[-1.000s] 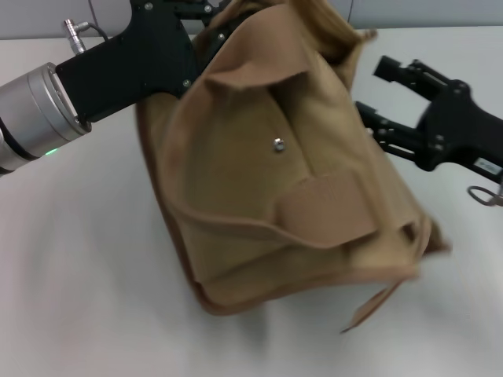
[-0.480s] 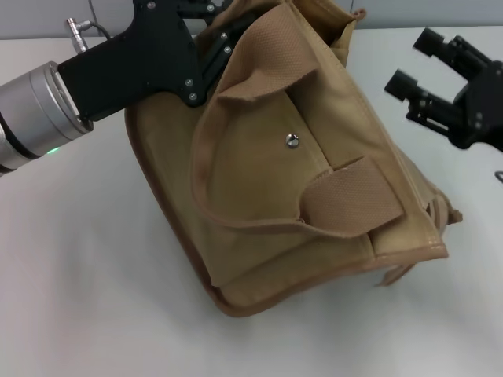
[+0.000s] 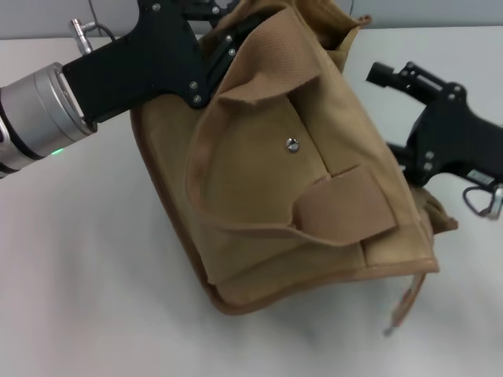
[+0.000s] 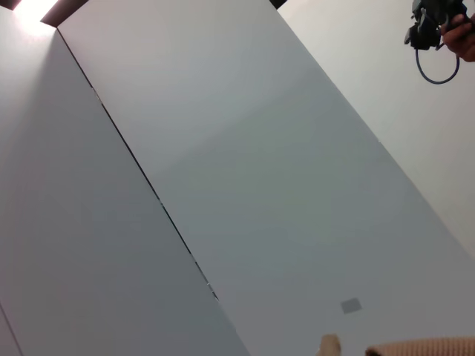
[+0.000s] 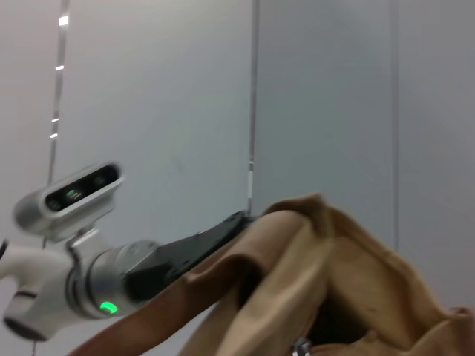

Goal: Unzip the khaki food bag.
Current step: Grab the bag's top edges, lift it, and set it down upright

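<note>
We see the khaki food bag (image 3: 283,173) held tilted above the bench (image 3: 86,275). The left gripper (image 3: 216,35) pinches its top edge; the right gripper (image 3: 393,110), spread apart, sits beside its right side.

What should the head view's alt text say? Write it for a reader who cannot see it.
A khaki food bag hangs tilted above a white table, its snap pocket facing the camera. The left claw is at the bag's upper left edge; the right claw is beside its right side, fingers spread.
</note>
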You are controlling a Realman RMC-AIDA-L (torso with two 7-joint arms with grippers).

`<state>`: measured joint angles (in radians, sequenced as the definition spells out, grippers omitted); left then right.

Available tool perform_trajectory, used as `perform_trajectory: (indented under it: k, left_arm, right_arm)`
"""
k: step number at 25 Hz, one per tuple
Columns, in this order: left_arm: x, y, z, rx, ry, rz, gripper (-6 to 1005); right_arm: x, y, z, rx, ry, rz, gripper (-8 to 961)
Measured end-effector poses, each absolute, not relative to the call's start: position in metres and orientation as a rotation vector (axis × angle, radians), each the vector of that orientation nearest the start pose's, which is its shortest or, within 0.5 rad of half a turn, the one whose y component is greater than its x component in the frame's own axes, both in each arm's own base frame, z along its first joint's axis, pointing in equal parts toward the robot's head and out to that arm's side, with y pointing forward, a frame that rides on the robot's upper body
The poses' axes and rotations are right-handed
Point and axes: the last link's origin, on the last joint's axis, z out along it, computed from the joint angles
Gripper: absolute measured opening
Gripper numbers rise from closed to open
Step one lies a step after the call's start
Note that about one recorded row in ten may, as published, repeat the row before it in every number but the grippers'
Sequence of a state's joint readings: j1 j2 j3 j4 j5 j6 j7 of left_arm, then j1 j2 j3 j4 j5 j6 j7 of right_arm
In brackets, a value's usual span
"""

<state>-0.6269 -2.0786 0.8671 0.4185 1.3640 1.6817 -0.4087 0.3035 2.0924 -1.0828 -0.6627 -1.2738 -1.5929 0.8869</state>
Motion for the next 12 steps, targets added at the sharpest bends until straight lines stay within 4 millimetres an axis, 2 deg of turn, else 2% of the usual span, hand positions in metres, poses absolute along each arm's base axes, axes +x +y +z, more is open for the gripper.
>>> perform_trajectory:
  k: [4,9,12]
  left_arm:
    - [-0.181,0.344,0.001,-2.228,0.55,-1.116,85]
    - [-0.181,0.344,0.001,-2.227,0.551,-1.116,85]
    - [-0.18,0.345,0.001,-2.228,0.553,-1.117,85]
  right_arm:
    - [0.242,0.284,-0.007,-2.278,-0.057,1.155,843]
    - [0.243,0.272,-0.007,-2.2,-0.134,1.203,842]
    - [0.243,0.268,-0.008,-2.188,-0.173,1.205,765]
